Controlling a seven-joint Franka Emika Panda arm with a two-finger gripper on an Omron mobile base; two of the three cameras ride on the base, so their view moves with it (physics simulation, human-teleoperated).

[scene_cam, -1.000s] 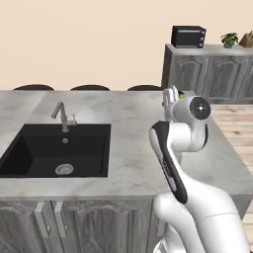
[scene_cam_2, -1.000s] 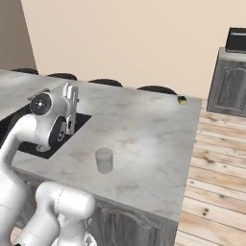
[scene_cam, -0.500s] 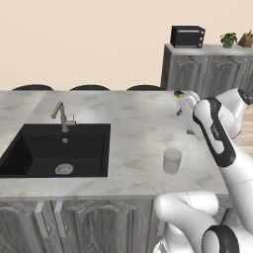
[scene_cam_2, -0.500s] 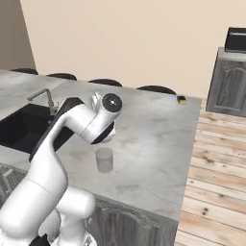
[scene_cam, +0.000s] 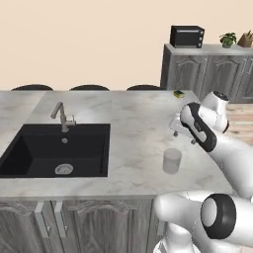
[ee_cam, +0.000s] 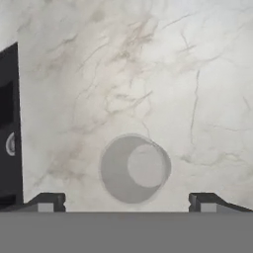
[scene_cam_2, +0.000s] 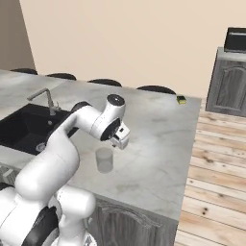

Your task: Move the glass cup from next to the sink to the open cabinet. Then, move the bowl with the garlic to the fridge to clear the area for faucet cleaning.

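Marble counter (scene_cam: pixel 133 123) ran right of the sink (scene_cam: pixel 54 148). Glass cup (scene_cam: pixel 172 160) stood upright near its front edge, well apart from the basin. Gripper (scene_cam: pixel 184 134) hovered above it, jaws spread wide and empty, cup (ee_cam: pixel 134 168) lying between the tips. Step judged: first pick; next a straight descent, then closing.

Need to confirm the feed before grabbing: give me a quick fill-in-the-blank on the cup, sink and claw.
1. The glass cup stands ___ on the marble counter.
2. The claw hangs ___ the cup, fingers wide apart.
3. The faucet rises behind the ___ sink.

Missing: upright; above; black
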